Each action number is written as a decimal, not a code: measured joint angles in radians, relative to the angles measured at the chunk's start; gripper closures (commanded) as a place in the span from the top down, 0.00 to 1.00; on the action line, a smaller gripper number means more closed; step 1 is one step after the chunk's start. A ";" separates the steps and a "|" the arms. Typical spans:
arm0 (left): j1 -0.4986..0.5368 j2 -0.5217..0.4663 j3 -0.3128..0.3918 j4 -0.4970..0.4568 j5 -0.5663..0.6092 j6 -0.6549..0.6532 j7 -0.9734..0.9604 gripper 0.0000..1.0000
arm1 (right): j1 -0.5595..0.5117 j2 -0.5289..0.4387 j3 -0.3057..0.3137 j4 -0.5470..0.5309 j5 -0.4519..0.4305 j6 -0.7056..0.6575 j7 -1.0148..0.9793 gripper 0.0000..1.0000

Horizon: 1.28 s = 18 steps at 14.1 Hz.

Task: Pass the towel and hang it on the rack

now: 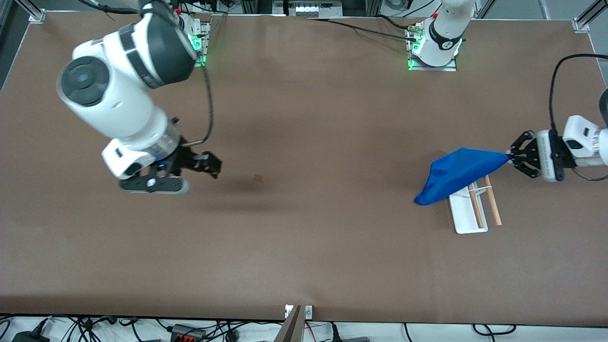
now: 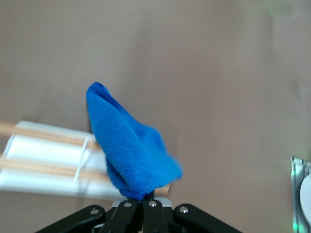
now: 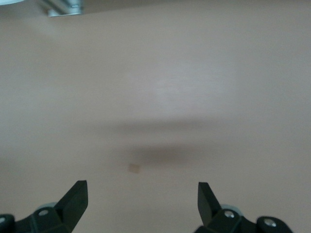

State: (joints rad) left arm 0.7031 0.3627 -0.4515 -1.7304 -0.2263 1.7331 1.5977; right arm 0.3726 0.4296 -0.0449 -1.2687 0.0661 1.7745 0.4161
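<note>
My left gripper (image 1: 509, 157) is shut on one corner of the bright blue towel (image 1: 456, 173), which hangs stretched out in the air over the rack (image 1: 468, 214). The rack has a flat white base and two wooden rods (image 1: 492, 206); the towel covers its end nearest the arms' bases. In the left wrist view the towel (image 2: 129, 145) bunches up from my shut left gripper (image 2: 144, 200), with the rack (image 2: 43, 158) below it. My right gripper (image 1: 209, 167) is open and empty over bare table at the right arm's end; it also shows in the right wrist view (image 3: 142, 199).
A small tan mark (image 1: 258, 177) lies on the brown table beside the right gripper and shows in the right wrist view (image 3: 133, 168). The rack stands near the left arm's end of the table. Cables lie along the table's near edge.
</note>
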 measured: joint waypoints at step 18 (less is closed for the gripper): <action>0.020 0.415 0.019 0.276 0.132 0.093 0.001 0.01 | -0.357 -0.163 0.023 -0.030 -0.059 -0.111 -0.376 1.00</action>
State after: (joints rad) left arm 0.7229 0.7773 -0.4326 -1.4545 -0.0945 1.8261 1.5986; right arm 0.0159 0.2663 -0.0220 -1.2987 0.0067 1.6630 0.0405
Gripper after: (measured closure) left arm 0.982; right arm 0.000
